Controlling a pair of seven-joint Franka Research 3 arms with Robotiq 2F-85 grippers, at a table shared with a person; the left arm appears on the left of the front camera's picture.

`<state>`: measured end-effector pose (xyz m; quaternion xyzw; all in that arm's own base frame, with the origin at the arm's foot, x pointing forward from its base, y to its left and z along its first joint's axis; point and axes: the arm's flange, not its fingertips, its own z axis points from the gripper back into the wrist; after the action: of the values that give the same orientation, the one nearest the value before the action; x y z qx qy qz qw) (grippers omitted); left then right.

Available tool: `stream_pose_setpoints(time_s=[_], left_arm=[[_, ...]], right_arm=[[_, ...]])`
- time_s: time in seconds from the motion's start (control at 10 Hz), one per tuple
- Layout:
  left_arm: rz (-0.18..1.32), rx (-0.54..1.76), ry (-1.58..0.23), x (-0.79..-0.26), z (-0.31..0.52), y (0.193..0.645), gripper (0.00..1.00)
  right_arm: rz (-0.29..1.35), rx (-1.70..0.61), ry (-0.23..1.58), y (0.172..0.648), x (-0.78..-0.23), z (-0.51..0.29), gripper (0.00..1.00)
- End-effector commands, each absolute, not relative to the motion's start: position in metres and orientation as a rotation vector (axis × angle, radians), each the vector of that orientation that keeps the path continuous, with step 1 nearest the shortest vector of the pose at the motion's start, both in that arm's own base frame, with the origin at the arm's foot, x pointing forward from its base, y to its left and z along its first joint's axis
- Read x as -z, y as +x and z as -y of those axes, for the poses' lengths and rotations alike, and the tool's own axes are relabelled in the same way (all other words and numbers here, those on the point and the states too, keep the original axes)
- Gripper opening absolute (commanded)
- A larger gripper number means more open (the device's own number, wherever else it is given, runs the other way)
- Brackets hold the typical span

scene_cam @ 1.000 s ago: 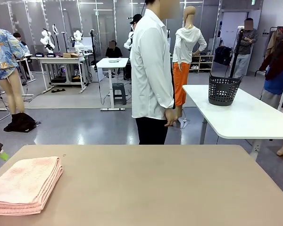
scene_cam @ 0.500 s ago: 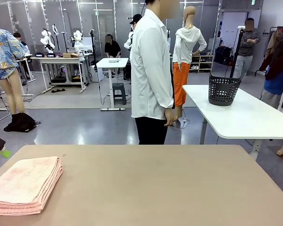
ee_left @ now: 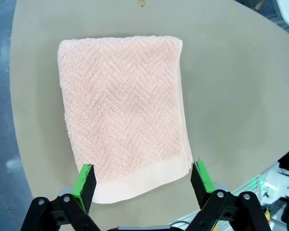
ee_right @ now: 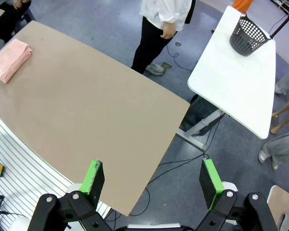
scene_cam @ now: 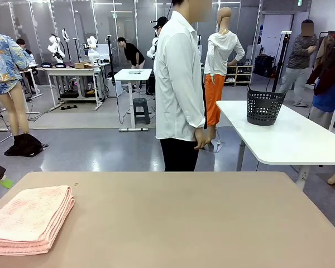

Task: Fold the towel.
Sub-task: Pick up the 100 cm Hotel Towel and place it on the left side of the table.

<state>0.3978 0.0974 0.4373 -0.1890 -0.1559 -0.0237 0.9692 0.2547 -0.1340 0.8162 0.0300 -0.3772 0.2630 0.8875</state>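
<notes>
The towel (scene_cam: 29,218) lies folded into a thick pale salmon-pink rectangle at the near left of the tan table (scene_cam: 184,218). From the left wrist view the towel (ee_left: 123,113) shows its herringbone weave and a smooth band along its near edge. My left gripper (ee_left: 143,180) hangs open high above that edge, touching nothing. My right gripper (ee_right: 152,182) is open far above the table's other end, where the towel (ee_right: 10,59) looks small at the far left corner.
A person in a white shirt (scene_cam: 178,84) stands at the table's far edge with arms down. Beyond, a white table (scene_cam: 290,137) carries a black basket (scene_cam: 264,106). The floor drops away past the tan table's edges.
The towel and my right gripper hold still. My left gripper has risen a little and moved sideways, and people in the background have shifted.
</notes>
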Motion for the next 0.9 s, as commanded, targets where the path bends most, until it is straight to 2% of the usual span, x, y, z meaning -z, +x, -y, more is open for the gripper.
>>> stream_pose_setpoints(time_s=[0.0,0.8], left_arm=[[0.319,0.070,-0.374,-0.4399,-0.0990,0.4037,1.00],[0.319,0.070,-0.374,-0.4399,-0.0990,0.4037,1.00]], right_arm=[[0.780,-0.538,0.061,0.2538,-0.8156,0.1329,1.00],[0.780,-0.538,0.061,0.2538,-0.8156,0.1329,1.00]])
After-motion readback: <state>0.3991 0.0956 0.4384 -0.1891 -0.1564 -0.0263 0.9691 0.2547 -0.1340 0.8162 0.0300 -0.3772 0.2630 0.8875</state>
